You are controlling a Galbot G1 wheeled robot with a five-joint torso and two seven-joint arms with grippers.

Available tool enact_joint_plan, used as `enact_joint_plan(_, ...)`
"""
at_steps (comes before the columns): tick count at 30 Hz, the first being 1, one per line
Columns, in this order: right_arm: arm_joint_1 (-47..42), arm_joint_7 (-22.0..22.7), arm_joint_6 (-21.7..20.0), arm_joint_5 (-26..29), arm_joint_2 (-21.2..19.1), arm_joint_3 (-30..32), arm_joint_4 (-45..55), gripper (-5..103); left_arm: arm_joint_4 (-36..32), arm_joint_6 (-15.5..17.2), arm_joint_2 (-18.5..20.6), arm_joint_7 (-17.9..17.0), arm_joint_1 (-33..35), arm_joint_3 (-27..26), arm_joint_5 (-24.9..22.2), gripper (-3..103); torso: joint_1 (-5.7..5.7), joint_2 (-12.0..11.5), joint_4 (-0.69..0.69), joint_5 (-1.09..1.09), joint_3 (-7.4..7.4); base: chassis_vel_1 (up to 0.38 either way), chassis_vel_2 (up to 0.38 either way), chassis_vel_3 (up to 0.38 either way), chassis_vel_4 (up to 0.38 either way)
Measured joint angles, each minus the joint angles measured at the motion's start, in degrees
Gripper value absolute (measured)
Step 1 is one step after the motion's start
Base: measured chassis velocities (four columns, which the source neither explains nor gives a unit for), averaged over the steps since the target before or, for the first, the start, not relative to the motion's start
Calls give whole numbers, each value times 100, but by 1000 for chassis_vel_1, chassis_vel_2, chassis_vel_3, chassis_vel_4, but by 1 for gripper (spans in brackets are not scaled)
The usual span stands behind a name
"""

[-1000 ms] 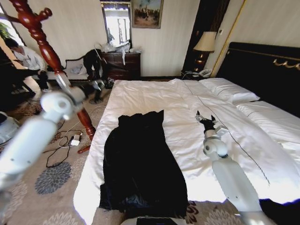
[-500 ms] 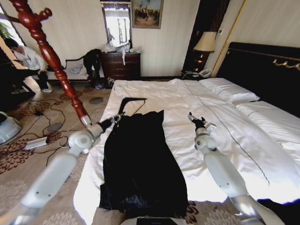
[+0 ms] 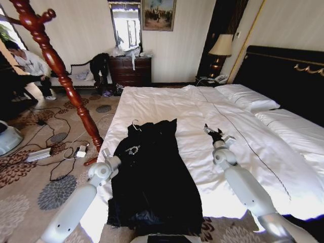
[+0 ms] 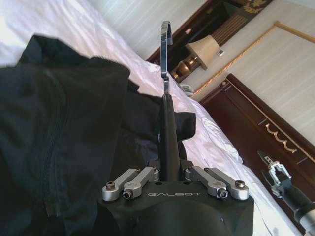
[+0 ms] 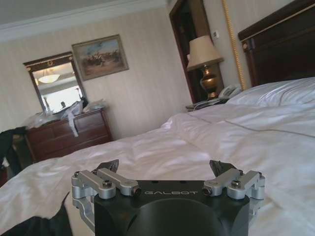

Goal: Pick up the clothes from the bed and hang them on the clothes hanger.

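Clothes [image 3: 152, 177] lie lengthwise, collar toward the dresser.

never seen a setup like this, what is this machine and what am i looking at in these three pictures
It is a wheeled robot with two arms. The wide picture comes from a camera on its head, looking down at the bed; the other two come from cameras on its wrists. On the white duvet lies a long black garment. The left gripper, over that garment, has its jaws shut on a black bar with a metal hook, seemingly a hanger. The right gripper hovers over bare duvet, jaws open and empty. The red-brown wooden coat stand stands on the carpet beside the bed.
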Motion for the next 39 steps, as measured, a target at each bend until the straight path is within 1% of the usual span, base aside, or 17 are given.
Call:
enact_joint_plan(1,0,0,0,0,0,0,0,100,0,0,0,0,0,0,0,17,0,0,0,0,0,0,0,0,0)
enact_joint_plan(6,362,207,-298,185,57,-593,-148,100,317,59,-388,-3,16,-7,164,17,0,0,-1,0,0,0,0,0,0)
enact_joint_plan(10,835,404,-806,760,120,-1316,-294,100,494,101,-558,32,42,-15,203,17,0,0,0,-1,0,0,0,0,0)
enact_joint_plan(11,955,408,-904,954,160,-1497,-353,100,519,133,-574,59,37,-25,180,17,1,0,0,-1,0,0,0,0,0)
enact_joint_plan(12,955,408,-904,954,160,-1497,-353,100,519,133,-574,59,37,-25,180,17,1,0,0,-1,0,0,0,0,0)
enact_joint_plan(15,1363,413,-1094,1557,481,-1923,-619,100,560,272,-619,207,50,-111,69,17,0,0,-2,-2,0,0,0,0,0)
enact_joint_plan(16,1363,413,-1094,1557,481,-1923,-619,100,560,272,-619,207,50,-111,69,17,0,0,-2,-2,0,0,0,0,0)
enact_joint_plan(19,1766,399,-1203,1869,1120,-2201,-1110,100,574,344,-684,383,161,-229,-26,17,1,0,4,-1,0,0,0,0,0)
enact_joint_plan(20,1766,399,-1203,1869,1120,-2201,-1110,100,574,344,-684,383,161,-229,-26,17,1,0,4,-1,0,0,0,0,0)
enact_joint_plan(23,2144,328,-1316,1870,1689,-2367,-1826,100,641,382,-779,526,213,-272,-36,17,0,0,4,-1,1,0,0,0,0)
enact_joint_plan(25,2238,326,-1334,1831,1810,-2377,-2033,100,671,384,-831,553,210,-279,-36,17,0,0,2,-2,1,0,0,0,0)
enact_joint_plan(28,2495,455,-1340,1464,2084,-2405,-2618,100,757,388,-963,577,154,-253,-3,17,2,0,-2,-2,1,0,0,0,0)
enact_joint_plan(29,2495,455,-1340,1464,2084,-2405,-2618,100,757,388,-963,577,154,-253,-3,17,2,0,-2,-2,1,0,0,0,0)
enact_joint_plan(32,2615,758,-1255,1052,2150,-2487,-2816,100,758,385,-936,577,155,-229,27,17,1,0,-2,-1,1,0,0,0,0)
enact_joint_plan(33,2615,758,-1255,1052,2150,-2487,-2816,100,758,385,-936,577,155,-229,27,17,1,0,-2,-1,1,0,0,0,0)
enact_joint_plan(37,2683,1298,-1439,949,2158,-2496,-2860,100,762,306,-848,573,190,-237,103,17,1,0,0,-1,1,0,0,0,0)
enact_joint_plan(39,2702,1420,-1510,948,2167,-2463,-2856,100,755,290,-824,566,201,-243,111,17,1,0,-1,-1,1,0,0,0,0)
